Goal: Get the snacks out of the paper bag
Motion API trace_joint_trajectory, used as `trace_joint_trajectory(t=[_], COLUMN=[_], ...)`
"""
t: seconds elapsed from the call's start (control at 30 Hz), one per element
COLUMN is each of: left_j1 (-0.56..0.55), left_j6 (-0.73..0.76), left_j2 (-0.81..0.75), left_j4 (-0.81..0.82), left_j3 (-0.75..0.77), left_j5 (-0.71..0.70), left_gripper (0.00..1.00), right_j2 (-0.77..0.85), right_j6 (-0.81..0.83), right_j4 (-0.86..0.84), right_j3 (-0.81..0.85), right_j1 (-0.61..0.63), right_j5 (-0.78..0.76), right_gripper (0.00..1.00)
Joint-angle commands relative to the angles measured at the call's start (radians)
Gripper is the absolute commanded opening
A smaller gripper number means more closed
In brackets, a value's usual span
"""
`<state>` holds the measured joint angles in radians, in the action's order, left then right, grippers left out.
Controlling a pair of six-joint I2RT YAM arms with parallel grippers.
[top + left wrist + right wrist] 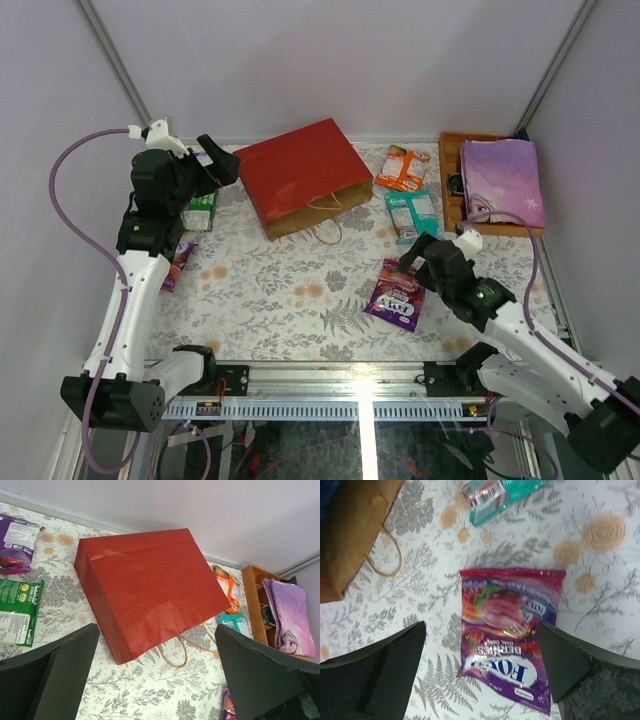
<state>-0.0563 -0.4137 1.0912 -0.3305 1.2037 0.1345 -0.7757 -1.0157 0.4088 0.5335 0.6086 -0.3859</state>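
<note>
A glossy purple "Fox's BERRIES" packet (507,630) lies flat on the floral tablecloth (605,585) under the right gripper (480,645), fingers apart, while the left gripper (156,635), likewise parted, hangs over the red paper bag (150,585) lying on its side.

Paper bag (300,175): contents cannot be told from overhead; cropped by the left edge in the right wrist view.
Green packet (203,212), pinkish packet (178,262): each partly hidden behind the left arm (140,270).
Teal packet (495,495): cut off by the top edge.
Purple packet (507,635): lettering blurred.
</note>
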Motion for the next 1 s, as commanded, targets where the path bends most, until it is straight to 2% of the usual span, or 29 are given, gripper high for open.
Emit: trace_joint_trajectory(t=[0.0, 0.1, 0.27, 0.37, 0.47, 0.6, 0.83, 0.97], left_j1=[-0.005, -0.004, -0.005, -0.005, -0.004, -0.004, -0.004, -0.005], left_j6=[0.015, 0.015, 0.014, 0.014, 0.015, 0.016, 0.018, 0.018], left_j2=[-0.014, -0.022, -0.013, -0.007, -0.005, -0.009, -0.01, -0.012], left_j4=[0.031, 0.036, 0.034, 0.036, 0.035, 0.035, 0.032, 0.033], left_j3=[0.025, 0.02, 0.022, 0.024, 0.023, 0.022, 0.022, 0.021], left_j5=[0.012, 0.003, 0.009, 0.013, 0.017, 0.015, 0.017, 0.016], left_gripper=[1.0, 1.0, 1.0, 1.0, 1.0, 1.0, 1.0, 1.0], right_j2=[-0.183, -0.298, -0.365, -0.393, -0.458, -0.483, -0.345, -0.273], right_j6=[0.131, 0.147, 0.104, 0.055, -0.04, -0.107, -0.176, -0.193], right_j4=[0.031, -0.04, -0.173, -0.235, -0.341, -0.349, -0.203, -0.126], right_j3=[0.128, 0.126, 0.047, -0.017, -0.147, -0.2, -0.187, -0.174], right_j1=[0.0, 0.0, 0.0, 0.0, 0.0, -0.017, -0.054, -0.139], right_j5=[-0.123, -0.051, 0.084, 0.166, 0.273, 0.281, 0.116, 0.077], right_gripper=[1.0, 0.93, 0.58, 0.46, 0.41, 0.36, 0.42, 0.42])
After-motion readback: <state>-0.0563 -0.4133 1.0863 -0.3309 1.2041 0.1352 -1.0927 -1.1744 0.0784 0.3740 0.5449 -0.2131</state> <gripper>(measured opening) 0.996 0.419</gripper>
